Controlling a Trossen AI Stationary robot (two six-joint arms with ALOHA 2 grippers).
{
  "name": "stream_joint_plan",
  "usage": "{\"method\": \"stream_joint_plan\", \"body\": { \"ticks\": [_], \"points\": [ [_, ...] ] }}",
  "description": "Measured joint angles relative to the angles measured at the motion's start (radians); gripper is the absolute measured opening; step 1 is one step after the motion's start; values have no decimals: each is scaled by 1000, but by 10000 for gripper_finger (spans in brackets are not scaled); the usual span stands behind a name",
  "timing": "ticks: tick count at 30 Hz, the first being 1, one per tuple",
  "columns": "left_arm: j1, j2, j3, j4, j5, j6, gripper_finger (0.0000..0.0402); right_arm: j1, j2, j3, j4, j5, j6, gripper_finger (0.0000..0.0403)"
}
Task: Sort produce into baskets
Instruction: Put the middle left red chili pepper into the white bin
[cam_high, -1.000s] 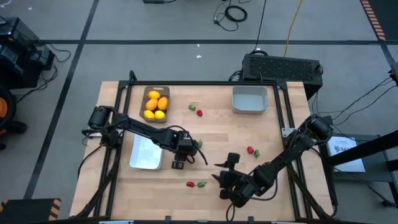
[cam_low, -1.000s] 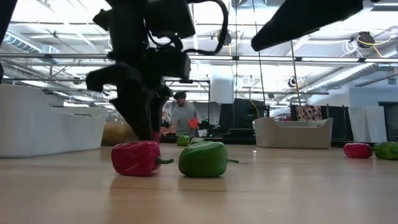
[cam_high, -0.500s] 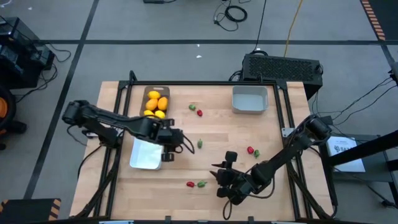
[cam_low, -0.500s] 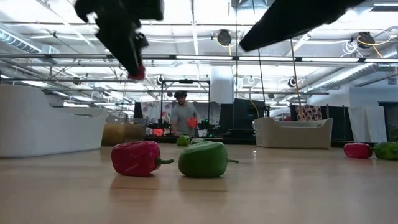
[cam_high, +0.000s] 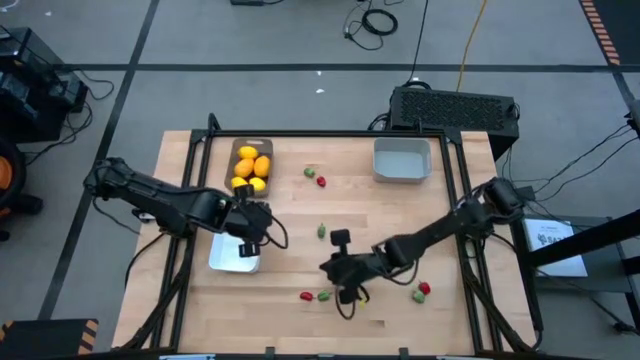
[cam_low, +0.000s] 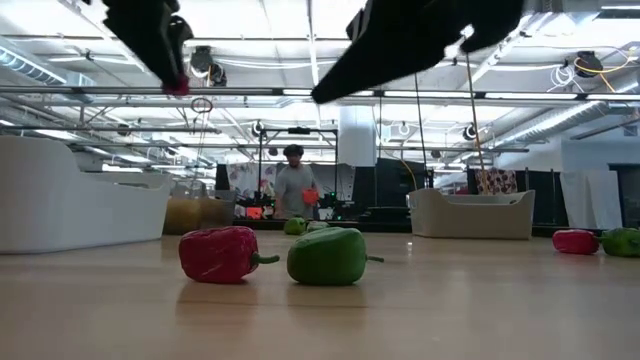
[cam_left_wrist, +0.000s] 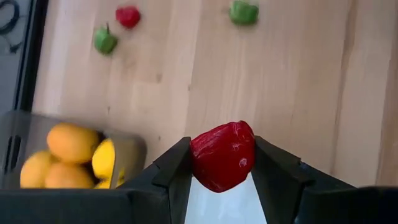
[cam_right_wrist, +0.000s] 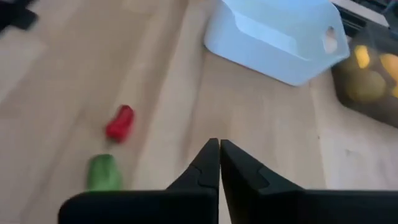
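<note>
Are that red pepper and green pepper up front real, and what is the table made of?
The red pepper and green pepper look like moulded plastic or foam toys: even colour, a dull sheen, blocky shapes. I cannot tell which. The table looks like pale wood with visible plank lines and a smooth matte finish.

1. The left arm reaches in from the table's left edge, its left gripper (cam_left_wrist: 222, 163) raised, fingers clamped on something red.
2. The right arm stretches across toward the middle, right gripper (cam_right_wrist: 219, 163) empty, fingers pressed together.
</note>
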Motion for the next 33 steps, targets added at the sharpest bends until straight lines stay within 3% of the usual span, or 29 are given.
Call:
{"method": "stream_joint_plan", "body": {
  "ticks": [6, 11, 15, 19, 26, 30, 33],
  "points": [
    [-64, -7, -25, -87, -77, -108, 153, -88, -8, 0, -26, -55, -37, 4],
    [-101, -54, -182, -51, -82, -170, 153, -170, -51, -21, -36, -195, -77, 1],
    [-106, -117, -314, -2, -63, -247, 153, -238, -135, -118, -5, -227, -33, 1],
    [-107, -180, -403, 103, 19, -273, 153, -257, -246, -293, 155, -230, 59, 0],
    [-107, -199, -437, 183, 37, -292, 153, -181, -355, -564, 516, -226, 364, 0],
    [-106, -197, -437, 180, 32, -290, 168, -75, -354, -598, 622, -215, 380, 0],
    [-104, -196, -437, 170, 21, -279, 199, -11, -354, -597, 636, -125, 351, 0]
  ]
}}
